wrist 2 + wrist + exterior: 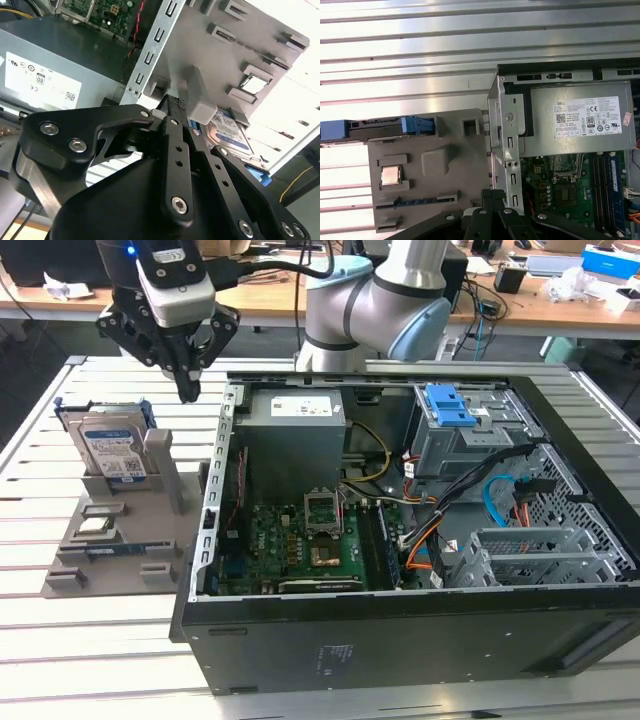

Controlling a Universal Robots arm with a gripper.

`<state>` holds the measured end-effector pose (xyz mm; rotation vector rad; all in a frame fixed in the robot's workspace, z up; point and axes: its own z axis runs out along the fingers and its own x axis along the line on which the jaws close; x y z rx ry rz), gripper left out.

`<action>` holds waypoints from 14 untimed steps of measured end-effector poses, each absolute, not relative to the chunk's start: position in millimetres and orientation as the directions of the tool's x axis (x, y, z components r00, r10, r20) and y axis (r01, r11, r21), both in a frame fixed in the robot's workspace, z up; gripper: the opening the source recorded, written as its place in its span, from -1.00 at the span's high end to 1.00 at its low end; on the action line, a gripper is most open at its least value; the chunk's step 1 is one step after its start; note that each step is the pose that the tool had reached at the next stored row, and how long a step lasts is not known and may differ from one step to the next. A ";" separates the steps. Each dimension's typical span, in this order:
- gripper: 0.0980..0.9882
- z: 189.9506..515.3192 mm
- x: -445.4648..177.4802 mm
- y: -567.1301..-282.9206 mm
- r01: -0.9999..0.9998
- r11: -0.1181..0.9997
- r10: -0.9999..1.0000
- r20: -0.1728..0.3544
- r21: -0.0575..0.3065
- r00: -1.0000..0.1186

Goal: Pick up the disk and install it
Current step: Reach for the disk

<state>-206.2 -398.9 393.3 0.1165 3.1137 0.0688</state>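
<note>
The approach to the pick is judged to be the step in hand, since nothing is gripped yet. The black two-fingered gripper (pixel 188 390) is seen in the upper part of the frame at the exterior view's left. It hangs above the strip between the grey plastic parts stand (pixel 170 480) and the wall of the open black computer case (pixel 400 640). Its fingertips are pressed together with nothing held between them, and this is borne out in both wrist views.

The disk (pixel 112 452), a flat silver hard drive with a white-and-blue label framed by a blue plastic carrier bracket, is stood upright on its edge in a slot of the stand. The stand is set on the white slatted metal table (pixel 60 640). The disk is found at the middle of the exterior view's left, lower than the gripper, nearer that edge, and well apart from the fingertips. In the first wrist view it is seen edge-on (pixel 375 131).

The grey metal drive cage (pixel 470 445), topped by a blue plastic latch (pixel 449 405), is seen inside the case, in the upper part towards the exterior view's right. It is taken as the likely seat for the disk.

For the next move, the jaws are judged to need opening, centring over the disk's upper edge and squaring across its thin dimension, clear of the stand's posts
</note>
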 end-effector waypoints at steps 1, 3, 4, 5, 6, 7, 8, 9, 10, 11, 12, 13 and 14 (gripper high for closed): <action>0.98 393.3 -208.8 -398.9 0.074 0.996 0.075 -0.023 0.045 -0.997; 0.98 393.3 -213.7 -398.8 0.074 0.996 0.075 -0.023 0.045 -0.997; 0.98 393.2 -215.2 -398.8 0.074 0.996 0.075 -0.023 0.045 -0.997; 0.98 393.3 -216.8 -398.9 0.074 0.996 0.075 -0.023 0.045 -0.997; 0.98 393.3 -218.4 -398.8 0.074 0.996 0.075 -0.023 0.045 -0.997; 0.98 393.3 -220.0 -398.8 0.074 0.996 0.075 -0.023 0.045 -0.997; 0.98 393.3 -223.4 -398.9 0.074 0.996 0.075 -0.023 0.045 -0.997; 0.98 393.3 -225.1 -398.9 0.074 0.996 0.075 -0.023 0.045 -0.997; 0.98 393.3 -226.7 -398.9 0.074 0.996 0.075 -0.023 0.045 -0.997; 0.98 393.3 -229.8 -398.8 0.074 0.996 0.075 -0.023 0.045 -0.997; 0.98 393.3 -233.1 -398.8 0.074 0.996 0.075 -0.023 0.045 -0.997; 0.98 393.2 -235.0 -398.9 0.074 0.996 0.075 -0.023 0.045 -0.997; 0.98 393.3 -236.8 -398.8 0.074 0.996 0.075 -0.023 0.045 -0.997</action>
